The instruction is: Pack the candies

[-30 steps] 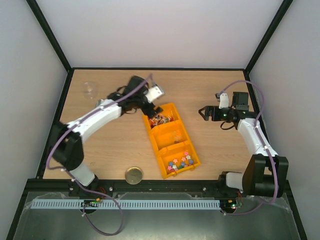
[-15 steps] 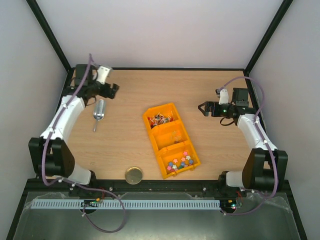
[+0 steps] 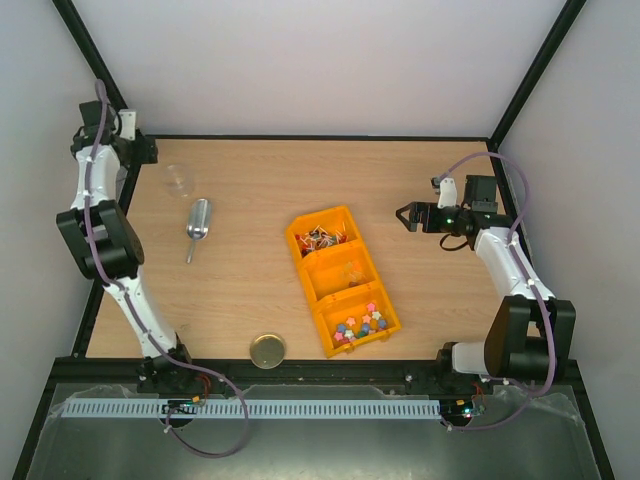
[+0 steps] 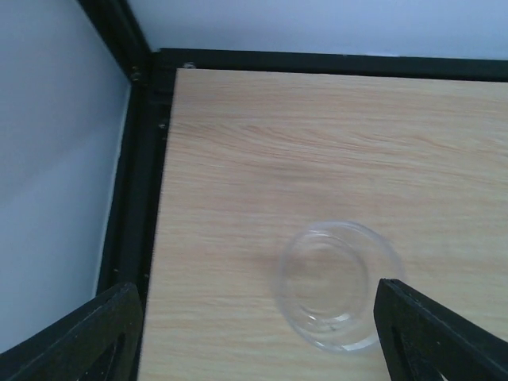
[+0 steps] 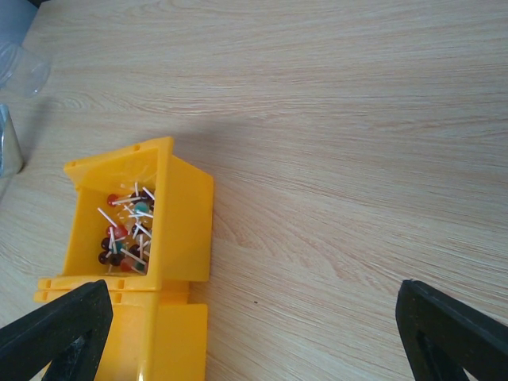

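The candies lie in an orange three-compartment bin (image 3: 372, 262). Reddish, white and dark ones on sticks (image 3: 322, 238) fill its far compartment and also show in the right wrist view (image 5: 127, 230). Bright pink, blue, green and yellow lumps (image 3: 360, 323) fill its near compartment. My left gripper (image 3: 143, 150) is open and empty at the far left corner, above a clear jar (image 4: 337, 286). My right gripper (image 3: 405, 217) is open and empty, right of the bin, facing it.
The clear jar (image 3: 180, 178) stands at the back left. A silver scoop (image 3: 198, 222) lies just in front of it. A round gold lid (image 3: 267, 350) lies near the front edge. Black frame posts bound the table's corners.
My left arm swung from above the bin's far compartment to the far left corner. The scoop it partly hid now shows fully on the table. The right gripper shifted slightly.
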Action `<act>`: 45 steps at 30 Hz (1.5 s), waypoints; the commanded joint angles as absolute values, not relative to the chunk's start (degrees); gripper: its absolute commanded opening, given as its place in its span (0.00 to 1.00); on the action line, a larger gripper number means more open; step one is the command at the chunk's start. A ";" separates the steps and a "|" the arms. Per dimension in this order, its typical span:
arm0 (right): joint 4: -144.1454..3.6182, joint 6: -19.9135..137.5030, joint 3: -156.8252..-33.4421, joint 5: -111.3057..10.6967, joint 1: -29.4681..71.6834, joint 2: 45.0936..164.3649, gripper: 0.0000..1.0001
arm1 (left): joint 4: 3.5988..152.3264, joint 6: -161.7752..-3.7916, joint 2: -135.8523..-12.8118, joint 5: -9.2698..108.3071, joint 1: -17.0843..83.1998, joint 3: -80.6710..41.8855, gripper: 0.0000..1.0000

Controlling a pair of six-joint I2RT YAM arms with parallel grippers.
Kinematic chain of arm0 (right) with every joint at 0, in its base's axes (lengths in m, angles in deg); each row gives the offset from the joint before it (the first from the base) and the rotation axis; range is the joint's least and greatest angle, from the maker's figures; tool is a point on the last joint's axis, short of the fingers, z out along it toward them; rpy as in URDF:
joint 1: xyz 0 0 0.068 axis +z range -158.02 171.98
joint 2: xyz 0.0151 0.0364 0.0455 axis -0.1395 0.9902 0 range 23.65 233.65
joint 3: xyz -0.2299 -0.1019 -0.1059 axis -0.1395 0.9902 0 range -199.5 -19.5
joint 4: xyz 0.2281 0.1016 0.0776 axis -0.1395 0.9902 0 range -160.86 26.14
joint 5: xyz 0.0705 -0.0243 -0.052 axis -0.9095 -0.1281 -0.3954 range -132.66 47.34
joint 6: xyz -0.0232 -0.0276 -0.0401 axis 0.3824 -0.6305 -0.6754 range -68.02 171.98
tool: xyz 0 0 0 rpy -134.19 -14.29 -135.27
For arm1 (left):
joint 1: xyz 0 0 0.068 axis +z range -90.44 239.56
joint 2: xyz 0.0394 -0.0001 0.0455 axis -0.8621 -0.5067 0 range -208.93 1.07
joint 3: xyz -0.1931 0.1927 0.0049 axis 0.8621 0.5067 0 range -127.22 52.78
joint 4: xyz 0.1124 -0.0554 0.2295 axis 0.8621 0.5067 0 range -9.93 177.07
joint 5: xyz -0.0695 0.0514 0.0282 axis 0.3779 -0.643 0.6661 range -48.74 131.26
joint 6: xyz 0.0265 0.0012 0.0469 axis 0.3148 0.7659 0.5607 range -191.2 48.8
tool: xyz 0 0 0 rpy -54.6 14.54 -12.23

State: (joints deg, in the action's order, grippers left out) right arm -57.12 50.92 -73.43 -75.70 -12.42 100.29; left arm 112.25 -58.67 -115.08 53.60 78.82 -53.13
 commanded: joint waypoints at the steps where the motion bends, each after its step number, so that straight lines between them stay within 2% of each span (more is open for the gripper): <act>1: -55.66 50.43 -74.81 -76.21 -12.50 99.92 0.98 | 117.10 -58.53 -121.47 55.74 80.19 -60.47 0.82; 18: -54.10 49.12 -75.56 -76.02 -12.50 100.53 0.99 | 115.99 -56.68 -132.45 62.48 80.38 -62.89 0.68; 33: -53.04 48.36 -75.62 -76.20 -12.46 100.38 0.99 | 117.93 -52.12 -132.21 68.96 75.54 -60.16 0.51; 45: -53.43 48.50 -74.79 -76.89 -12.50 99.86 0.99 | 116.06 -48.12 -123.74 71.20 66.75 -45.64 0.45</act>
State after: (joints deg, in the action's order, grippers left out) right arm -55.40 48.91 -74.37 -75.55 -12.42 100.31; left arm 115.62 -50.49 -128.83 69.77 70.76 -49.92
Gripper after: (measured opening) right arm 0.986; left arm 0.450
